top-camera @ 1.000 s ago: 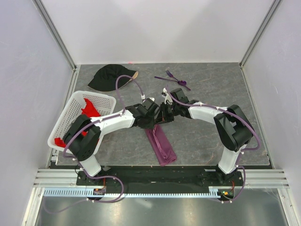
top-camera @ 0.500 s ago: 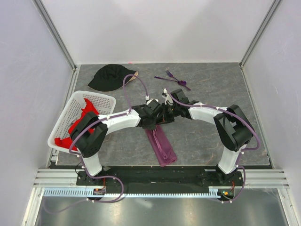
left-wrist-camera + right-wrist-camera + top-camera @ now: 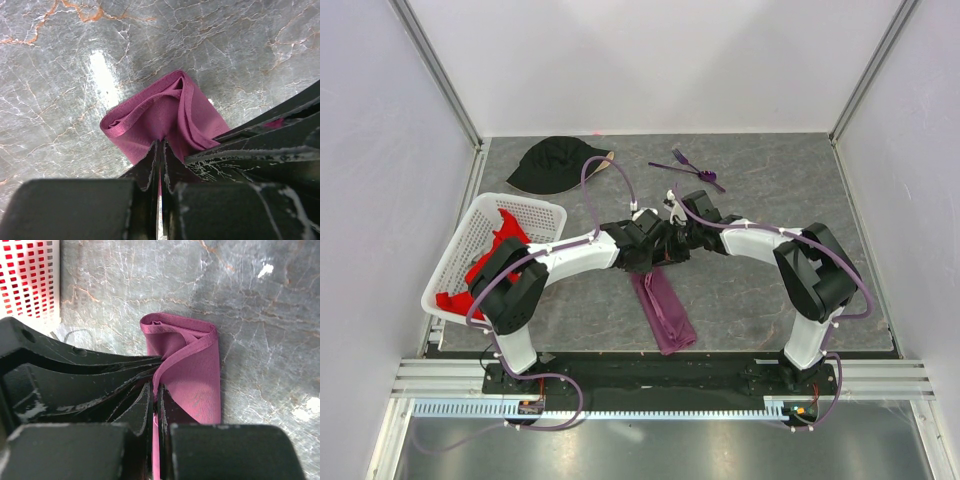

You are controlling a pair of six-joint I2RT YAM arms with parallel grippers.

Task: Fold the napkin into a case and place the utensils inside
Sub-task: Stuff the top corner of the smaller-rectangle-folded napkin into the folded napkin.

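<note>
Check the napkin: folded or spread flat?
Folded: the napkin lies as a narrow strip, and both wrist views show doubled layers at its end.

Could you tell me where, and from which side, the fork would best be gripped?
The fork lies flat on the table, its near-right end meeting another utensil. So probably grip its free far-left stretch, coming from straight above with the hand closing across the handle.
</note>
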